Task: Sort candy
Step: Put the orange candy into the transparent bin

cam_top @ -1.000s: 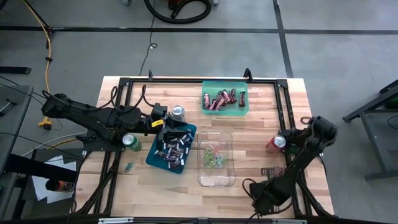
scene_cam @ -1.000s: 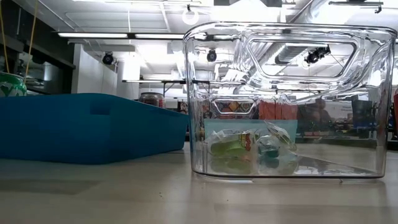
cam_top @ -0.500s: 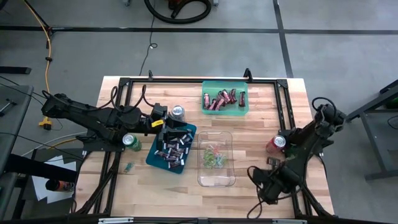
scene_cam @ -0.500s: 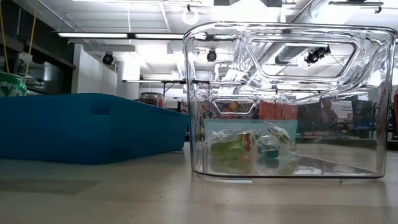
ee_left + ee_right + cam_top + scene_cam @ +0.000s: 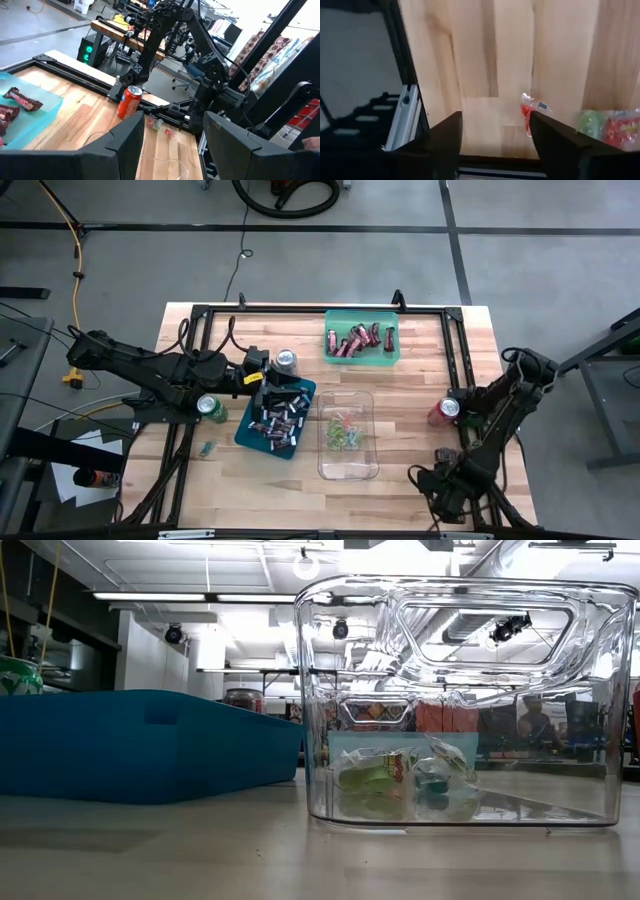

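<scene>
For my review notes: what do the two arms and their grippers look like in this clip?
Both arms are dark, nearly black, built of jointed segments with black cables looped alongside. The left gripper and the right gripper each end in two broad, flat, dark fingers. No markings are readable.

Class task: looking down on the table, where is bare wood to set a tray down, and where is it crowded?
Bare wood lies between the green tray of red bars and the red can. Crowding surrounds the blue tray of dark bars, clear bin and left end effector.

Three bins mid-table — tray (image 5: 276, 418) left; tub (image 5: 347, 436) right; bin (image 5: 361, 337) behind.
</scene>
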